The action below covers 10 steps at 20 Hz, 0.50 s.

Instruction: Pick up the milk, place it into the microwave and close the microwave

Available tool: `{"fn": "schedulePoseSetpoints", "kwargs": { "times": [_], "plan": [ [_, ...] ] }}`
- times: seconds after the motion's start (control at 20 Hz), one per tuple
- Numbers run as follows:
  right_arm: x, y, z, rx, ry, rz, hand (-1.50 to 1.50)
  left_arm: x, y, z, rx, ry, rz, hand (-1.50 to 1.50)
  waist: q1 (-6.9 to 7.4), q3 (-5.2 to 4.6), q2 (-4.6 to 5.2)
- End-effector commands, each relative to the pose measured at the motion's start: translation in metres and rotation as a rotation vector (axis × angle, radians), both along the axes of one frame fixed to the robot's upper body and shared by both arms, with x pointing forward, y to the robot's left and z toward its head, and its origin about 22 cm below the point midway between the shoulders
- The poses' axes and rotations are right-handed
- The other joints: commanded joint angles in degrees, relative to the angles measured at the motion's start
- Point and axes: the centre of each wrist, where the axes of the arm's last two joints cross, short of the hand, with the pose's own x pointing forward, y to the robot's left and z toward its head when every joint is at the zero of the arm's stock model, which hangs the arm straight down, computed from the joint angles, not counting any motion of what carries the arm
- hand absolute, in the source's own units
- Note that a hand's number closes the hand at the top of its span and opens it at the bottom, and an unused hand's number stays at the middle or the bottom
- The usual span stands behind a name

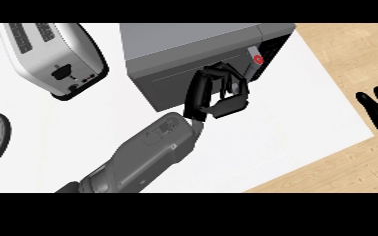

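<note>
The grey microwave [193,40] stands at the top middle of the white counter [295,115]. Its door [166,80] faces me and is swung almost against the body, with the black control panel at the right end. On the front shows the door handle, light grey with a red round mark; the milk isn't seen. My left hand [214,95] lies against the door's right part, fingers stretched up onto its free edge and thumb lower. At the view's right edge my right hand [367,105] rests open with fingers up, holding nothing.
A silver toaster [53,57] sits at the upper left of the counter. A dark rounded object [4,132] pokes in at the left edge. Wooden floor [343,45] lies beyond the counter's right side.
</note>
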Motion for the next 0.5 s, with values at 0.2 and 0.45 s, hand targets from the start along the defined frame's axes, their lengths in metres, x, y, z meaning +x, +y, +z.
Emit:
{"fn": "schedulePoseSetpoints", "kwargs": {
  "times": [0.2, 0.45],
  "plan": [
    [0.0014, -0.0041, 0.0095, -0.013, -0.002, 0.003, -1.50, 0.0202, 0.0060, 0.0039, -0.003, -0.002, 0.047, 1.50, -0.76, -0.06, 1.14],
    [0.0015, -0.0082, 0.0131, -0.004, 0.004, 0.005, -1.50, 0.0243, 0.0040, 0.0093, -0.004, -0.015, 0.056, 1.50, -0.98, 0.06, 0.87]
  ]
}}
